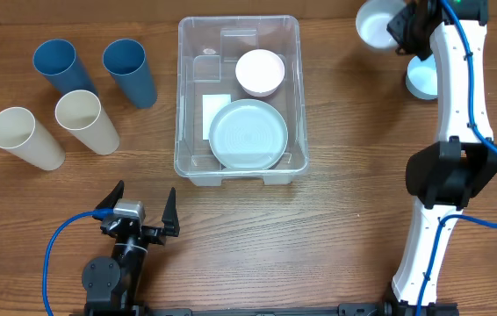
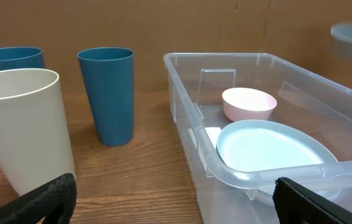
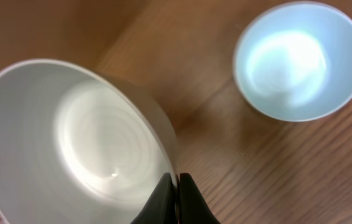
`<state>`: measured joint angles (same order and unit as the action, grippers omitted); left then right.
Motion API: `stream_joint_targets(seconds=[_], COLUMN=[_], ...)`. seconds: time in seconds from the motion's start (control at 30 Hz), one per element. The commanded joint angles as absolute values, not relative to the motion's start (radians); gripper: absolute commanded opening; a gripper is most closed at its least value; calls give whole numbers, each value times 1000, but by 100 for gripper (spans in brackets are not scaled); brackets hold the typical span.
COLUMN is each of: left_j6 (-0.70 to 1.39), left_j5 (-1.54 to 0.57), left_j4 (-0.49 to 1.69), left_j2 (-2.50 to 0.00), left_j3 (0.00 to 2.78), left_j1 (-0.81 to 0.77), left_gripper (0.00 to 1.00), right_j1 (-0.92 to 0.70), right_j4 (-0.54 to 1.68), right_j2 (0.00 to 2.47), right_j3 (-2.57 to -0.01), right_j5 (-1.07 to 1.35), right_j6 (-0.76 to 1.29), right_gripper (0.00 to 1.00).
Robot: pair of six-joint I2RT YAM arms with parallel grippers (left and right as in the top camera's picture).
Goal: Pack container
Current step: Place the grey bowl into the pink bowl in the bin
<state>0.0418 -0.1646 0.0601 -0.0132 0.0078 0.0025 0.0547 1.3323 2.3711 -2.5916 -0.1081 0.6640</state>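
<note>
The clear container [image 1: 183,96] stands mid-table and holds a pink bowl [image 1: 259,72] and a pale blue plate [image 1: 247,133]; it also shows in the left wrist view [image 2: 188,81]. My right gripper [image 3: 178,186] is shut on the rim of a white bowl [image 3: 70,134], held at the far right above the table; the white bowl also shows in the overhead view [image 1: 375,24]. A pale blue bowl [image 3: 299,59] sits on the table beside it. My left gripper [image 1: 141,211] is open and empty near the front edge, left of the container's front corner.
Two blue cups [image 1: 130,72] [image 1: 57,65] and two cream cups [image 1: 86,121] [image 1: 24,137] stand left of the container. The pale blue bowl [image 1: 424,81] lies partly under my right arm.
</note>
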Motion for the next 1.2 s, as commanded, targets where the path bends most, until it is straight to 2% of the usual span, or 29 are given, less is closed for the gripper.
stream_joint_targets(seconds=[0.0,0.23,0.33,0.7,0.73,0.77,0.8,0.83,0.9,1.17], left_j6=[33,33,33,33,33,33,33,33,33,33], left_j5=[-173,-173,-173,-173,-173,-173,-173,-173,-173,-173], left_j4=[59,59,59,59,59,59,59,59,59,59], left_j2=[-6,-6,-6,-6,-6,-6,-6,-6,-6,-6], left_j3=[5,5,5,5,5,5,5,5,5,5], left_j1=[8,8,8,8,8,8,8,8,8,8], left_gripper=[100,100,100,100,100,100,100,100,100,100], right_j1=[-56,-327,-387,-410,-410,-410,-410,-410,-410,-447], right_j4=[1339,1296,1251,999,975,947,934,927,927,993], right_j2=[2265,2235,2237,2240,2240,2240,2240,2241,2241,2228], right_j3=[-2712,-2685,-2625,-2251,-2220,-2187,-2168,-2152,-2148,-2249], right_j5=[-99,-187,-229,-231,-231,-226,-226,-226,-224,-159], right_j6=[549,488,488,493,493,493,493,490,461,357], right_gripper=[4,4,4,4,9,34,54,66,73,74])
